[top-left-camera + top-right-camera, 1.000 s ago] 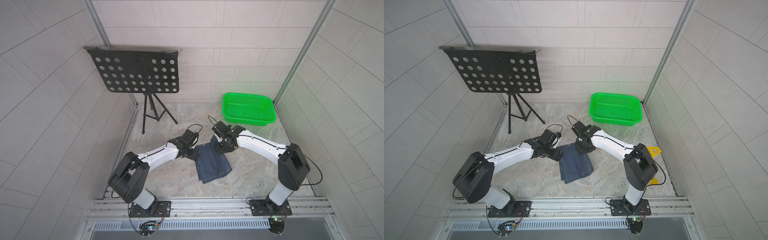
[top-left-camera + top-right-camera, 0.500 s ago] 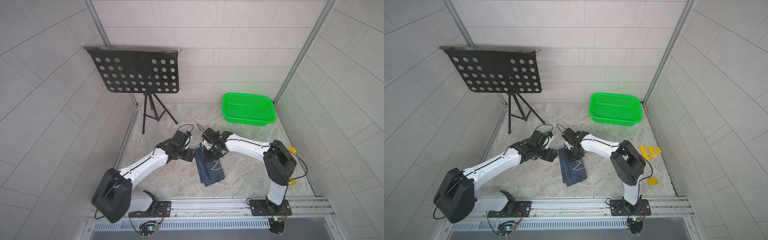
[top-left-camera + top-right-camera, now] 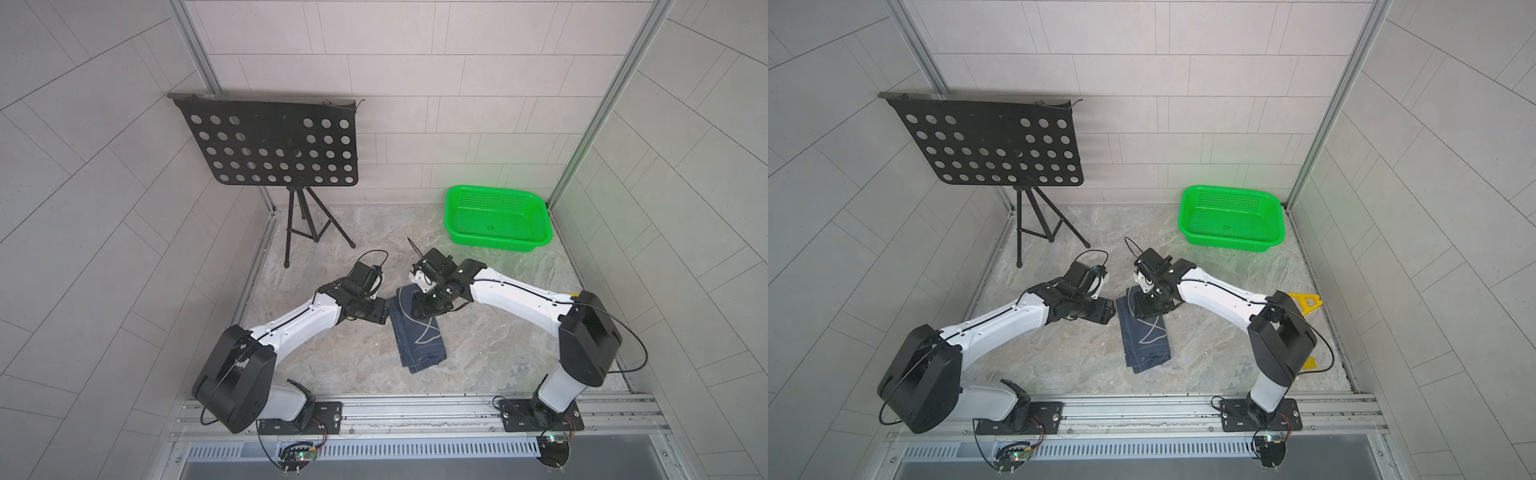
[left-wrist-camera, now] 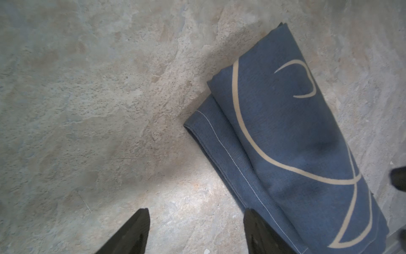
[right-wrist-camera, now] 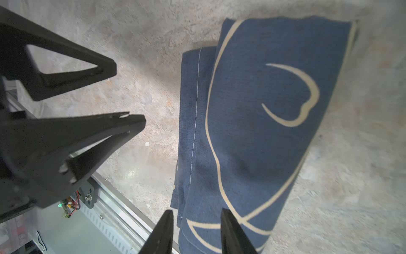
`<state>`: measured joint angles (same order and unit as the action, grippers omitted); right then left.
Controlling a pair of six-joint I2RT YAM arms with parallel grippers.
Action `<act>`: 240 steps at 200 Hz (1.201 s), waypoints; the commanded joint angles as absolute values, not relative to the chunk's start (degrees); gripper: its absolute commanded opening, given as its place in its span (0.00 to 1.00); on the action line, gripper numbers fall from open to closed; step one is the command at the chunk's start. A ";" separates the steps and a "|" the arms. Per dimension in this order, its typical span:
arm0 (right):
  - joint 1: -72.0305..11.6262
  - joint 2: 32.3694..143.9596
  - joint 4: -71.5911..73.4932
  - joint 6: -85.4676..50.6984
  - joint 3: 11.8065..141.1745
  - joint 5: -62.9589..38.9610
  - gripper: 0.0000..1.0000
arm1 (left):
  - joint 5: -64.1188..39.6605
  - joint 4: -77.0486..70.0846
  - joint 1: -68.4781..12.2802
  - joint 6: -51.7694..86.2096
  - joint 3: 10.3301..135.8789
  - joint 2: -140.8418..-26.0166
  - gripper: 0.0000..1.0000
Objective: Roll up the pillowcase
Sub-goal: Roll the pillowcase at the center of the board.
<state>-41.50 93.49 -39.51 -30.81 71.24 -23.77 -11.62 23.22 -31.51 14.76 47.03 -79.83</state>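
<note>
**While both grippers hang at its far end, pillowcase lies folded mid-floor**

Where the two arms meet, the pillowcase lies on the marbled floor, folded into a narrow strip of several layers and not rolled. It sits a little askew, one short end toward the front rail and the other toward the back wall. The cloth is dark blue with pale looping lines. In the left wrist view the pillowcase shows a white stitched seam along an under layer that juts out beside the top fold.

The left gripper is just beside the strip's far left edge, with its jaws spread wide and nothing between them. Seen from its own wrist, the left gripper has one finger over bare floor and the other over the seamed edge.

The right gripper hangs over the far end of the cloth with its jaws part-way apart. In the right wrist view the right gripper has the cloth's edge showing in the gap. No fold looks clamped there, though whether the tips touch the cloth cannot be told.

Well apart, a green basket stands in the far right corner. A black perforated music stand on a tripod stands far left. In a top view a yellow triangle lies behind the right arm.
</note>
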 commanded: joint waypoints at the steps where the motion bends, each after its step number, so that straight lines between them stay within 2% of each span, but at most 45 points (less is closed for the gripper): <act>1: -40.17 89.64 -39.19 -30.50 67.42 -23.41 0.41 | -11.64 20.16 -31.13 15.56 50.67 -80.76 0.75; 21: -40.65 86.94 -38.49 -28.40 64.33 -23.98 0.43 | -12.14 19.19 -30.95 15.15 53.92 -84.53 0.77; 58: -43.87 80.09 -32.45 -23.75 55.30 -18.34 0.47 | -14.33 19.33 -30.58 13.41 62.81 -92.48 0.79; 106: -50.70 73.94 -21.64 -16.79 45.44 -14.56 0.47 | -23.96 21.56 -30.37 8.72 70.99 -102.60 0.80; 136: -54.95 75.48 -19.20 -13.90 44.11 -12.89 0.47 | -28.42 26.58 -30.35 5.64 76.02 -107.40 0.78; 167: -56.99 79.48 -20.15 -12.62 44.53 -11.70 0.46 | -25.81 32.37 -30.40 1.39 79.36 -110.80 0.75; 196: -57.70 81.49 -20.32 -12.07 42.80 -10.25 0.45 | -27.05 36.67 -30.47 -2.06 82.77 -113.36 0.70; 240: -57.83 85.13 -20.39 -11.87 41.75 -8.04 0.42 | -30.63 45.32 -30.67 -6.38 86.63 -115.66 0.51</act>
<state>-57.49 83.02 -19.35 -12.84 42.92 -10.81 -28.36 37.54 -30.61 -2.37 84.44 -114.74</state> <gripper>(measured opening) 0.423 0.543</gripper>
